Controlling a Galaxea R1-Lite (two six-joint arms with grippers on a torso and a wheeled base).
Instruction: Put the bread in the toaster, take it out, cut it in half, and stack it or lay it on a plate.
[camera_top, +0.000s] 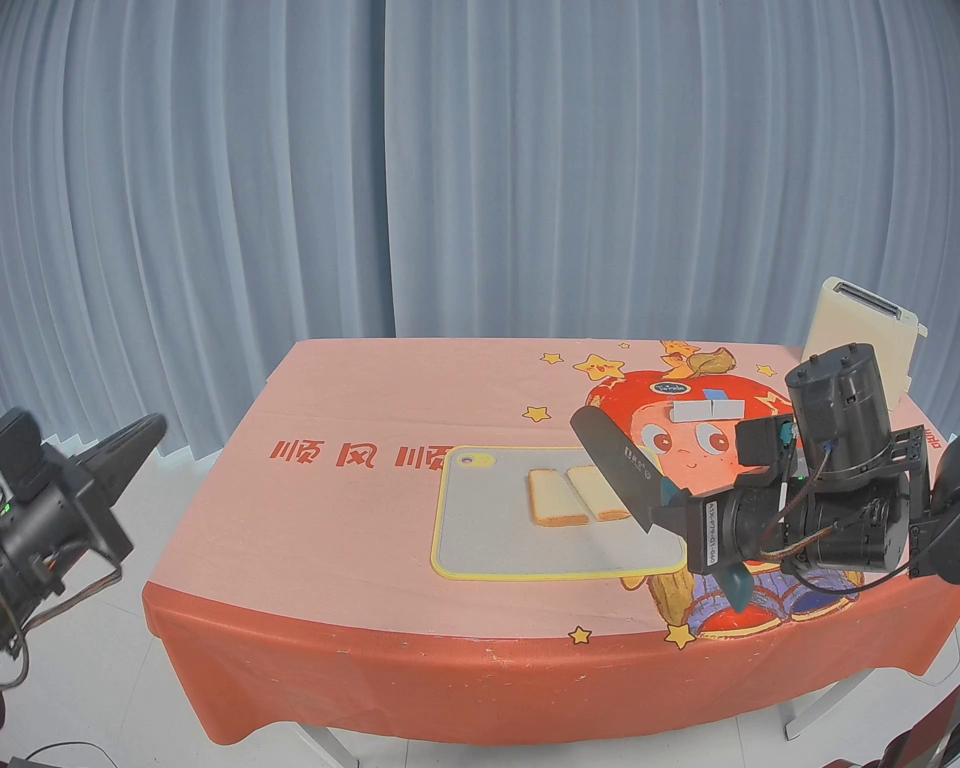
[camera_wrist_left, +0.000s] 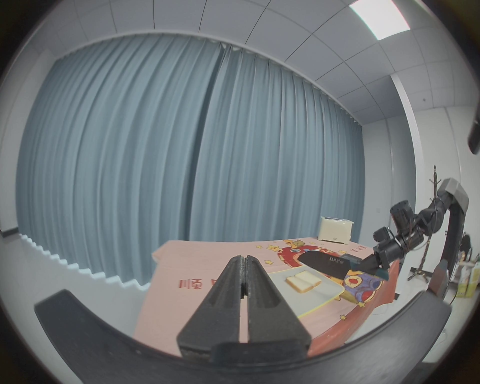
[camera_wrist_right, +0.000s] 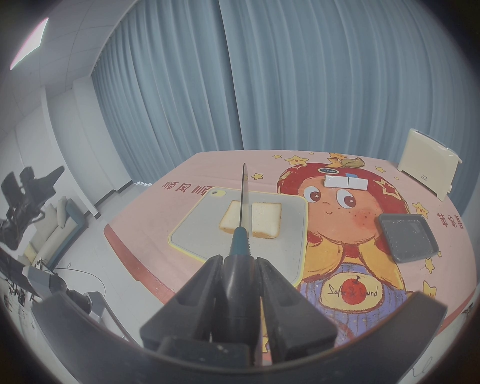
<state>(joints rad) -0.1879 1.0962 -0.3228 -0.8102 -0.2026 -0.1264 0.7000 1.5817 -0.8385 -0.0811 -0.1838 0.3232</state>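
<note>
Two bread halves (camera_top: 575, 495) (camera_wrist_right: 251, 219) lie side by side on a grey cutting board (camera_top: 490, 540) (camera_wrist_right: 200, 235). My right gripper (camera_top: 690, 525) (camera_wrist_right: 239, 260) is shut on the handle of a black-bladed knife (camera_top: 622, 465) (camera_wrist_right: 244, 195). It holds the blade in the air over the right half of the board, above the bread. The cream toaster (camera_top: 862, 335) (camera_wrist_right: 429, 162) stands at the table's far right corner. A dark square plate (camera_wrist_right: 407, 236) lies on the cloth to the right of the board. My left gripper (camera_top: 145, 432) (camera_wrist_left: 243, 262) hangs shut and empty, off the table's left side.
A pink tablecloth with a cartoon print (camera_top: 380, 400) covers the table, and a small white and blue tag (camera_top: 708, 407) lies on it behind the board. The cloth's left half is bare. Grey curtains hang behind.
</note>
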